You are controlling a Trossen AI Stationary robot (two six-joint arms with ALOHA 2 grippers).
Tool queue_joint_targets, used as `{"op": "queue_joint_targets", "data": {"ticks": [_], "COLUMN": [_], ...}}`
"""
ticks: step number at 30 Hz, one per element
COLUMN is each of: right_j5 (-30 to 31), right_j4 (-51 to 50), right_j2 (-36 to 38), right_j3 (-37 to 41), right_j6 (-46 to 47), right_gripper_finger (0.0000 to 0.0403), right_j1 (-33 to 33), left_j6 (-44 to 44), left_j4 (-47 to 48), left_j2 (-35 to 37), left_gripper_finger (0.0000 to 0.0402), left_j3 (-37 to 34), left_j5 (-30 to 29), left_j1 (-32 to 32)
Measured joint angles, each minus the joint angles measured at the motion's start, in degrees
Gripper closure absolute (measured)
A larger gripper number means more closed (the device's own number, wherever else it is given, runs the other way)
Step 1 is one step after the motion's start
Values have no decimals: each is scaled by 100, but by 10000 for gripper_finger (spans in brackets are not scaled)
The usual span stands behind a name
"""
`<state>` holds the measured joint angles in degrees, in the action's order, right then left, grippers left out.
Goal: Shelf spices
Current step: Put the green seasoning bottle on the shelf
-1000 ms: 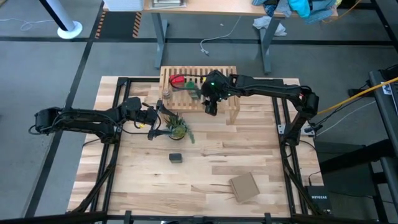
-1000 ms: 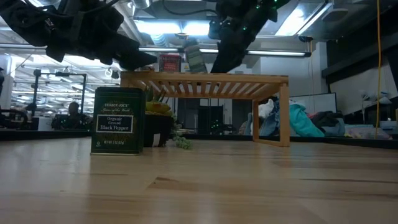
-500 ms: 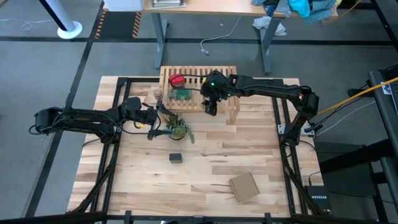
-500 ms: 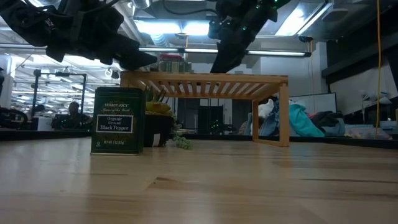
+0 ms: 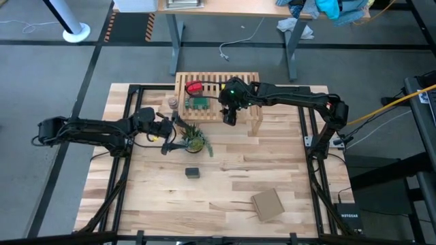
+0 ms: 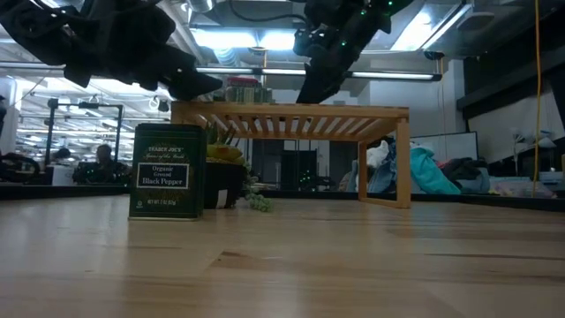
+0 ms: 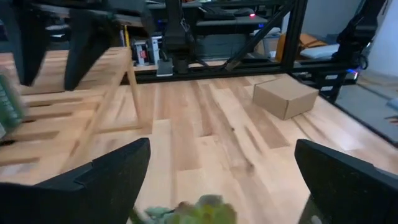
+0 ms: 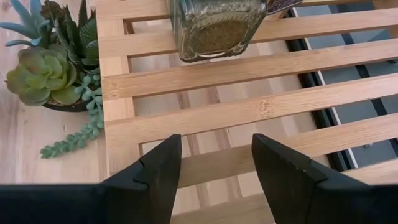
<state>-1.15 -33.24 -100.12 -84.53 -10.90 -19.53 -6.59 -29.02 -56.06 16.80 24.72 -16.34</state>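
Right gripper, fingers spread & empty, hovers over shelf; green-capped jar lies on its side just ahead on slats. Black pepper tin on table, nearer left gripper, also open.

overhead, table-level, two wrist views

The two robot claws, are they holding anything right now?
No. The right gripper is open and empty above the light-wood slatted shelf; the left gripper is open and empty too.
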Motion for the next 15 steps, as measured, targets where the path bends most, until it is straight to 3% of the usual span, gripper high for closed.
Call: {"op": "queue_joint_targets", "data": {"ticks": [6,15], "right_j5": [-14,-37], "right_j4": [2,5], "right_j2": [0,0], "right_j3": [0,-9], "right_j6": [2,-8], "right_gripper_finger": [201,201], "right_j1": [0,0], "left_j6": [182,168], "left_j4": [177,2151], "left_j2": [484,2132], "left_gripper_finger": [9,9], "left_j3": [-5,-5], "left_j5": [-106,-1331], "left_j1": [516,785]}}
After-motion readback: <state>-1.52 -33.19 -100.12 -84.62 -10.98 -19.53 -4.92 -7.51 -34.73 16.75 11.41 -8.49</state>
